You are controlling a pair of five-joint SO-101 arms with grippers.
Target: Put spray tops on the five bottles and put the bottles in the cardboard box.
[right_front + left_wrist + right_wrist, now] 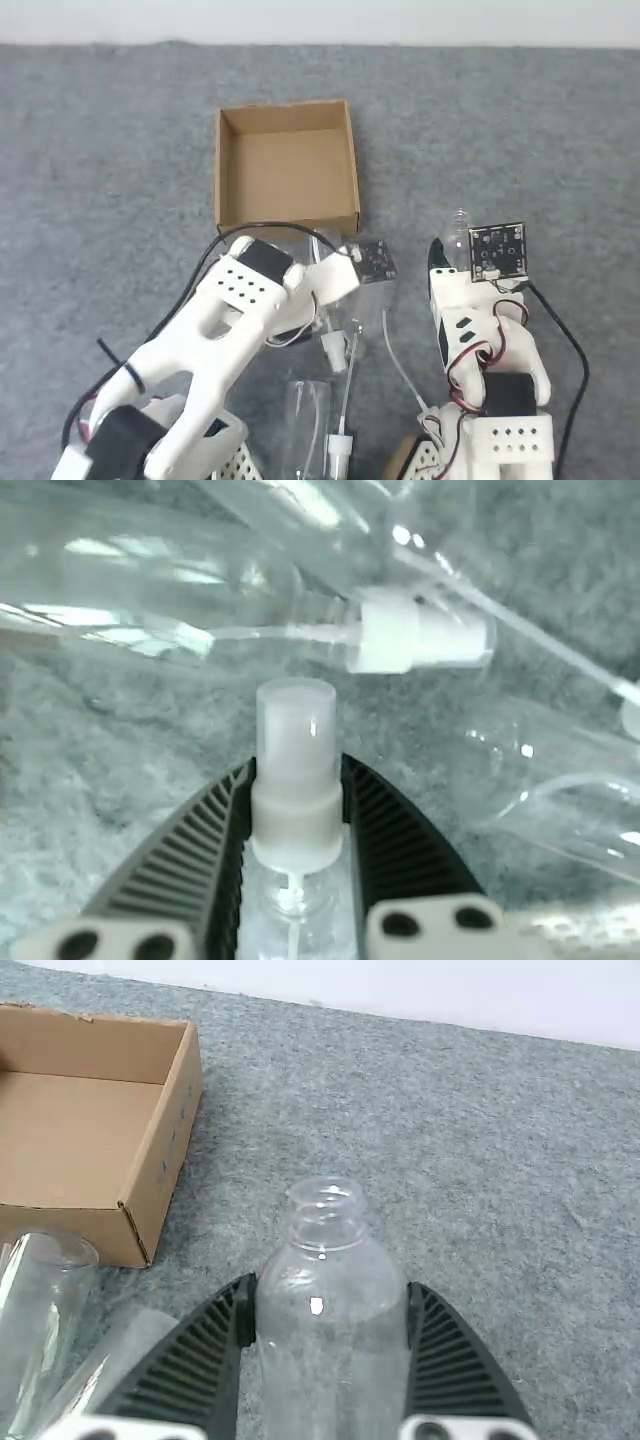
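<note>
Spray top [295,755], clear bottles [150,570] crowding ahead

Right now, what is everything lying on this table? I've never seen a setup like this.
cardboard box: one, brown, open-topped, far middle of the table.
open bottle: one, clear, no top, upright in the right gripper.
lying bottles: several, clear, on their sides between the arms; the left arm hides the exact count.
held spray top: one, white, between the left gripper's fingers.
loose spray tops: at least two, white with thin tubes, among the lying bottles.
table: one, grey and carpet-like, under everything.
left gripper: one, black fingers, closed on the held spray top.
right gripper: one, black fingers, closed on the open bottle.
</note>
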